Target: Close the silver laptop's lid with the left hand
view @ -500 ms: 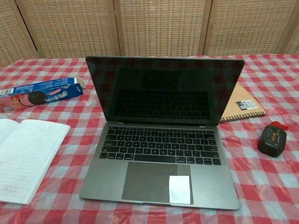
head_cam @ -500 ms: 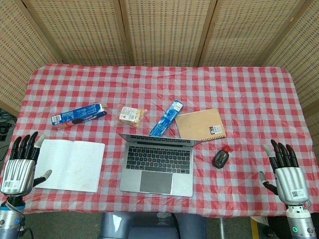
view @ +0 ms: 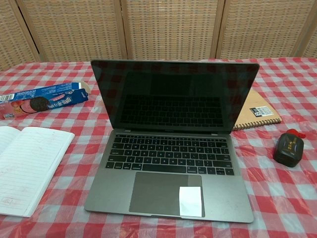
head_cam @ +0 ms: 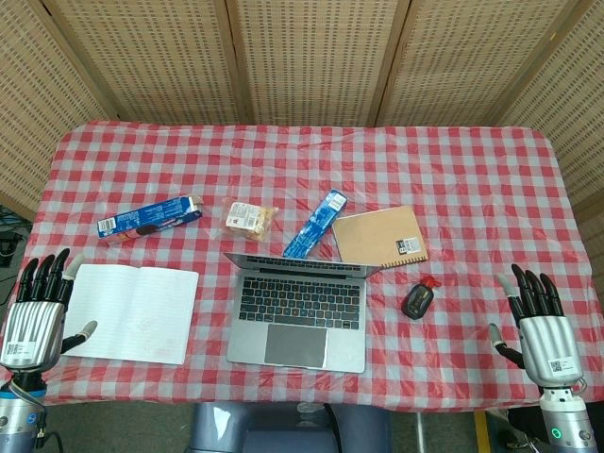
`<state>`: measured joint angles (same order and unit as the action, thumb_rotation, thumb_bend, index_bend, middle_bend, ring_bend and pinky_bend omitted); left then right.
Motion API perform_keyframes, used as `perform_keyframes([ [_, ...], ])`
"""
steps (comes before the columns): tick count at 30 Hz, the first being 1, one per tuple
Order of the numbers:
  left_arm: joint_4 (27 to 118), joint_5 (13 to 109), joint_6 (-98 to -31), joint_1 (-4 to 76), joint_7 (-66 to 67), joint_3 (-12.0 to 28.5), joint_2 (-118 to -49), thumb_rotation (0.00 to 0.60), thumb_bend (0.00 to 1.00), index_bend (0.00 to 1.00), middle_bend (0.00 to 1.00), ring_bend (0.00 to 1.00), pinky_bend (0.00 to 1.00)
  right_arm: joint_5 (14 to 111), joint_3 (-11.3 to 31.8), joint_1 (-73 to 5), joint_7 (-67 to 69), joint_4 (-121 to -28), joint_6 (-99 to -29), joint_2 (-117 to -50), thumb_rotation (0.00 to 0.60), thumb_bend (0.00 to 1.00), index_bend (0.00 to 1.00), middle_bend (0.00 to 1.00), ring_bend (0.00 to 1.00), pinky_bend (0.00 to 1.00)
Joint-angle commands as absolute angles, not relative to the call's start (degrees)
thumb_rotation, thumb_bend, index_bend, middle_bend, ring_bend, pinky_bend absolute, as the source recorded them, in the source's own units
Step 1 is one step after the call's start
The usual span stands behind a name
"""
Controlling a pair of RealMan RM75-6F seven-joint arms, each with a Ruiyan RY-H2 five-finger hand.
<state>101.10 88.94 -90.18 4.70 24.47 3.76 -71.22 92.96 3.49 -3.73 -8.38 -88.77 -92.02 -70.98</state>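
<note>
Matt metal laptop [view: 168, 173], glossy screen [view: 173, 96]; wrinkled checked cloth [head_cam: 453, 170].

You are seeing neither hand in the chest view. There the open notebook [view: 29, 168] is running off the left picture edge, and the laptop's [view: 168, 163] raised lid is hiding part of the brown notebook [view: 257, 111] behind it.

No lettering can be read anywhere: print on the blue cookie box [view: 43, 100] is too blurred, the label on the brown spiral notebook [view: 258, 112] too small, and the tags on the left hand [head_cam: 28, 326] and right hand [head_cam: 540, 338] show only square codes
</note>
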Motion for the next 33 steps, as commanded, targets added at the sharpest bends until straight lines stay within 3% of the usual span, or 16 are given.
perform_keyframes([
  [1, 101.18, 88.76, -89.89, 4.82, 24.21, 3.80, -71.09, 0.600, 0.00, 0.00, 0.00, 0.00, 0.00, 92.86, 3.57, -3.71, -8.40, -88.69, -92.07, -71.04, 0.600, 0.59, 0.00, 0.00, 0.00, 0.00],
  [14, 101.68, 89.16, -88.41, 5.42, 23.39, 3.18, -70.45, 0.600, 0.00, 0.00, 0.00, 0.00, 0.00, 92.25, 3.83, -3.62, -7.42, -88.47, -91.99, -71.00, 0.600, 0.59, 0.00, 0.00, 0.00, 0.00],
  [17, 101.90, 90.36, -87.81, 6.08, 20.53, 3.03, -69.91, 0.600, 0.05, 0.00, 0.00, 0.00, 0.00, 92.09, 3.97, -3.63, -7.16, -88.31, -92.00, -71.04, 0.600, 0.59, 0.00, 0.00, 0.00, 0.00],
  [21, 102.03, 92.11, -85.38, 8.35, 16.39, 3.36, -68.40, 0.600, 0.25, 0.00, 0.00, 0.00, 0.00, 91.61, 4.16, -3.71, -6.84, -88.13, -91.70, -71.13, 0.600, 0.59, 0.00, 0.00, 0.00, 0.00],
  [25, 104.46, 93.97, -81.12, 12.22, 14.04, 4.41, -65.59, 0.600, 0.63, 0.00, 0.00, 0.00, 0.00, 91.23, 4.34, -3.85, -6.90, -87.96, -91.38, -71.23, 0.600, 0.59, 0.00, 0.00, 0.00, 0.00],
  [28, 106.59, 95.31, -78.24, 14.96, 12.48, 5.12, -63.71, 0.600, 0.84, 0.00, 0.00, 0.00, 0.00, 90.98, 4.48, -3.87, -6.82, -87.85, -91.33, -71.27, 0.600, 0.59, 0.00, 0.00, 0.00, 0.00],
  [31, 109.22, 95.86, -72.73, 19.64, 11.37, 6.68, -61.94, 0.600, 0.97, 0.00, 0.00, 0.00, 0.00, 90.30, 4.78, -3.84, -6.27, -87.57, -91.22, -71.24, 0.600, 0.59, 0.00, 0.00, 0.00, 0.00],
  [33, 110.27, 94.21, -68.88, 22.24, 10.87, 7.79, -60.94, 0.600, 1.00, 0.00, 0.00, 0.00, 0.00, 89.91, 4.95, -3.93, -5.88, -87.36, -90.96, -71.22, 0.600, 0.59, 0.00, 0.00, 0.00, 0.00],
])
